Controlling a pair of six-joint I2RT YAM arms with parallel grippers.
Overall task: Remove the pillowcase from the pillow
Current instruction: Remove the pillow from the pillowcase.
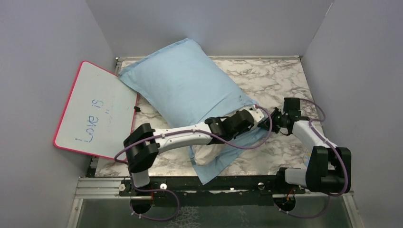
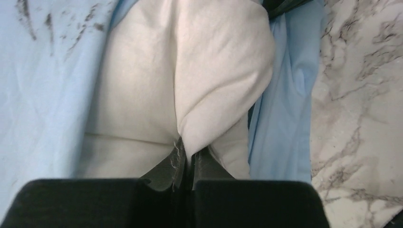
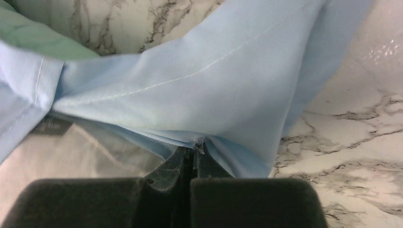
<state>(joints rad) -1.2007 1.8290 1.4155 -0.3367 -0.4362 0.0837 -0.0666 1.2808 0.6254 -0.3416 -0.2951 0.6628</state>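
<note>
The pillowcase (image 1: 185, 85) lay diagonally from the desk's (image 1: 280, 76) far-left corner toward the near edge, with the white pillow (image 1: 209, 154) poking out there. My left gripper (image 2: 187, 159) pinched pillow fabric; my right gripper (image 3: 195, 151) clamped the pillowcase's blue edge.

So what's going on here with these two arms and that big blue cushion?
Two robot arms are working a pillow out of its cover. The left end effector is shut on a fold of the white pillow. The right end effector is shut on the light-blue pillowcase near its open edge. Only the pillow's near end pokes out; most of it is inside the case on the marble table.
</note>
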